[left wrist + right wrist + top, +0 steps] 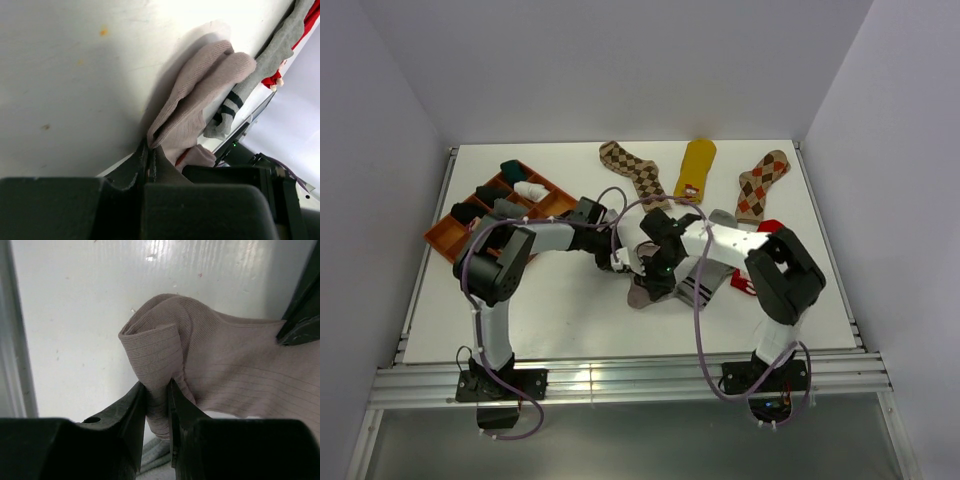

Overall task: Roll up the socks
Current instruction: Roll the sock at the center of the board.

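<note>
The taupe sock (644, 291) lies at the table's middle, partly over the grey black-striped sock (706, 280). My left gripper (620, 256) is shut on the taupe sock's cuff edge; in the left wrist view the gripper (150, 156) pinches the fabric and the sock (200, 95) stretches away. My right gripper (660, 264) is shut on a rolled fold of the same sock; in the right wrist view the gripper (158, 392) clamps the fold of the sock (230, 370). The red sock (767, 229) lies mostly under the right arm.
Two brown argyle socks (635, 170) (763, 186) and a mustard sock (697, 168) lie at the back. An orange compartment tray (446, 238) with rolled socks stands at the left. The grey sock (265, 65) and red sock (274, 80) lie beside the taupe one.
</note>
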